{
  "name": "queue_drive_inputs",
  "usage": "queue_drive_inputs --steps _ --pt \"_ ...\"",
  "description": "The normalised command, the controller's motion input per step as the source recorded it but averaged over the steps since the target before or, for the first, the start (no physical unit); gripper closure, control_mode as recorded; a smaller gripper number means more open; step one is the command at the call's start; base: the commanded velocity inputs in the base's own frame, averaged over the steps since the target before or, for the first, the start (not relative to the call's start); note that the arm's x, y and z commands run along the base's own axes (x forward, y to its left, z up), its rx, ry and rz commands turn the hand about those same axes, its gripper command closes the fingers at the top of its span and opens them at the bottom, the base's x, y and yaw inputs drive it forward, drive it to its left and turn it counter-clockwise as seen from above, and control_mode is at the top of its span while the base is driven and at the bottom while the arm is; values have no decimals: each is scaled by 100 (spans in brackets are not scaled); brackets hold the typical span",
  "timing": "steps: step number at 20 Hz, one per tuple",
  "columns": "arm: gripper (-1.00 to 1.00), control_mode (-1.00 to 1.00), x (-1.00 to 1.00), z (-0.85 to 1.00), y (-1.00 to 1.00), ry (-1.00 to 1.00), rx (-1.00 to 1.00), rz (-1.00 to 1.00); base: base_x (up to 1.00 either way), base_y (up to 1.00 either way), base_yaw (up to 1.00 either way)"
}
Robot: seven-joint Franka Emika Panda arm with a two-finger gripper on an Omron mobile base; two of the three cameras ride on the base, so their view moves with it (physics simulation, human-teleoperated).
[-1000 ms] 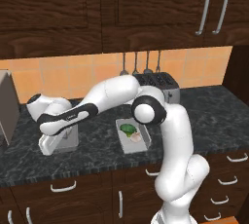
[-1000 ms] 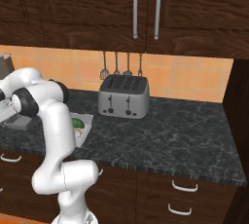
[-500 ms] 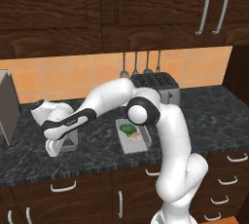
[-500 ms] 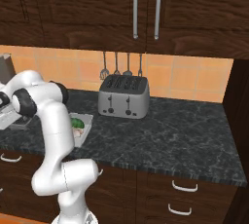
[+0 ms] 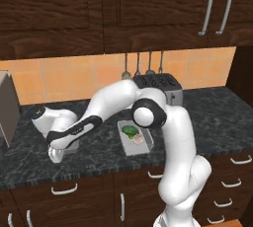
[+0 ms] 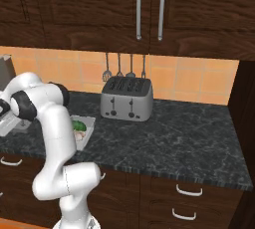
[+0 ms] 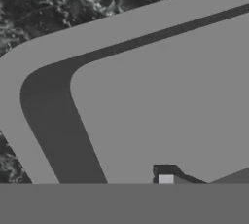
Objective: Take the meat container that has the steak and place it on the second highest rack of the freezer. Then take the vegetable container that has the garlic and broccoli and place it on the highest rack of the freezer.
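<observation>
We saw the arm stretched far left of the toaster, its gripper down at a grey container on the dark counter. We could not tell whether its claw was spread or gripping. Just left of and in front of the toaster, a second container held the broccoli and the garlic beside it.

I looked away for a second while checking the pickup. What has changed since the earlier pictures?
The gripper has come down at the left container by the counter's front edge, and its fingers have begun closing; a grip isn't confirmed. The container with broccoli and garlic, and the toaster, stayed put.
</observation>
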Motion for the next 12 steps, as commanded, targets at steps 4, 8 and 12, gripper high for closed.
queue_drive_inputs --steps 4,8,12 --pt "100 -100 0 -6 0 1 0 1 0 0 0" --pt "100 -100 -29 5 -24 1 0 0 0 0 0" --pt "100 -100 -57 65 -47 0 0 0 0 0 0"
